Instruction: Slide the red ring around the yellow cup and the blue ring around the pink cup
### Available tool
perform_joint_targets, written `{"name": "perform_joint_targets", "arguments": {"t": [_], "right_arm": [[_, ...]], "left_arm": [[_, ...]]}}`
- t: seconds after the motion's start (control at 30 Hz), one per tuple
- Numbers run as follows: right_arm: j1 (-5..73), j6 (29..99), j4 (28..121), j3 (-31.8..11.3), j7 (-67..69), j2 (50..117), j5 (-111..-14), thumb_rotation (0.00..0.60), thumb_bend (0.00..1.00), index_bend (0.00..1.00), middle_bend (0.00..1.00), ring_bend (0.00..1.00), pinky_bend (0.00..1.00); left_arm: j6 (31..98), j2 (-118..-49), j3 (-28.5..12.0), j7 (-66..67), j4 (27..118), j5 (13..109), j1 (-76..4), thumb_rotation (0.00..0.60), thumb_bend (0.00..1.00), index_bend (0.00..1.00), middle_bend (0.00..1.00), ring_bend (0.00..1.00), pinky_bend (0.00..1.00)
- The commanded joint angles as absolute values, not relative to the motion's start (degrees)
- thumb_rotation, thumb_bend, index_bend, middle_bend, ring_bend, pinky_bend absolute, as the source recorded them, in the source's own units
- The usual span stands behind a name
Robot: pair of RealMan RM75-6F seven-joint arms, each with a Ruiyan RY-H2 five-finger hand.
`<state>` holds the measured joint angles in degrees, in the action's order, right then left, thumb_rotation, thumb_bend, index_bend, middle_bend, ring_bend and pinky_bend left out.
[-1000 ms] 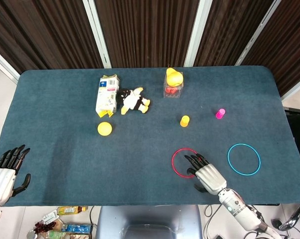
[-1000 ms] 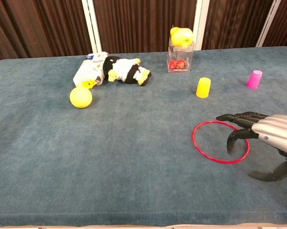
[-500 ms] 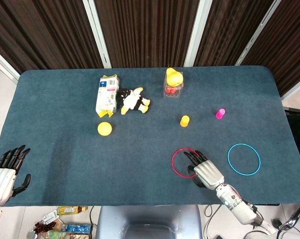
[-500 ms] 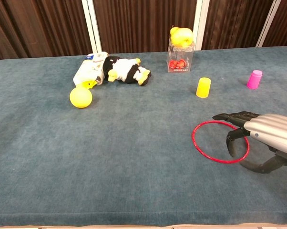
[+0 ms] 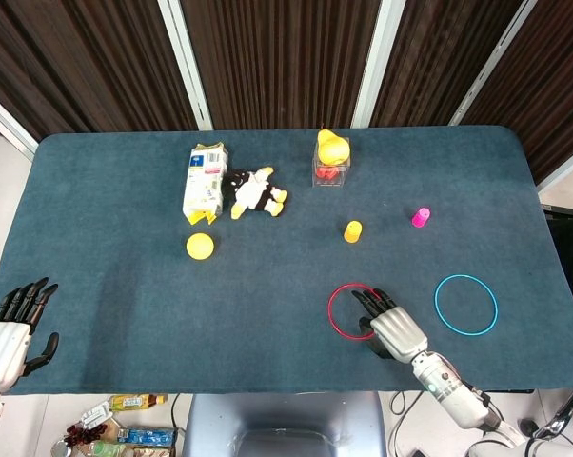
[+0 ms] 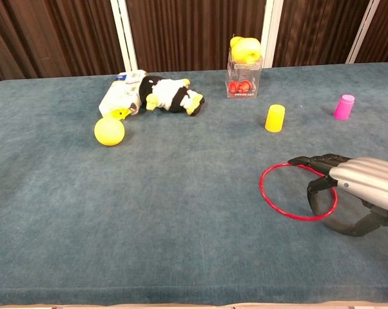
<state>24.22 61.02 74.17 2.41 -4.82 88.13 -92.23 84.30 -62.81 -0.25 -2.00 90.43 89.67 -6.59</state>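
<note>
Right hand at red ring, fingers spread, gripping nothing.
Ring flat, near of yellow cup; blue ring right, near of pink cup. Left hand open.

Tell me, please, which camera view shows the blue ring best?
The head view: the blue ring lies whole and unobstructed on the table, right of the right hand. The chest view shows at most a blue sliver at its right edge.

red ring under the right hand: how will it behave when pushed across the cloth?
The red ring is thin and lies flat, so it likely slides rather than rolls. It looks light and may skid or ride up under the right hand. The felt-like table may add drag.
</note>
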Motion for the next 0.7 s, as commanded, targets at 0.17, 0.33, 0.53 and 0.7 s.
{"name": "perform_joint_targets", "arguments": {"t": [0.17,0.33,0.53,0.7], "right_arm": [[24.37,61.01,73.75,2.8,-4.83,88.44,-91.94,0.6,0.48,0.65,0.0,0.0,0.0],[24.45,61.21,73.71,2.97,-4.87,88.6,-91.85,0.6,0.48,0.67,0.0,0.0,0.0],[24.51,61.3,73.66,3.21,-5.11,88.75,-91.67,0.6,0.48,0.7,0.0,0.0,0.0],[24.58,61.45,73.65,3.28,-5.21,88.78,-91.54,0.6,0.49,0.71,0.0,0.0,0.0]], "left_arm": [[84.29,-62.74,-0.21,-1.95,90.47,89.62,-6.55,0.6,0.47,0.0,0.0,0.0,0.08],[84.41,-62.69,-0.19,-2.0,90.49,89.65,-6.48,0.6,0.47,0.0,0.0,0.0,0.08],[84.46,-62.63,-0.15,-2.04,90.51,89.68,-6.43,0.6,0.47,0.0,0.0,0.0,0.08],[84.77,-62.54,-0.14,-2.21,90.54,89.75,-6.26,0.6,0.47,0.0,0.0,0.0,0.08]]}}
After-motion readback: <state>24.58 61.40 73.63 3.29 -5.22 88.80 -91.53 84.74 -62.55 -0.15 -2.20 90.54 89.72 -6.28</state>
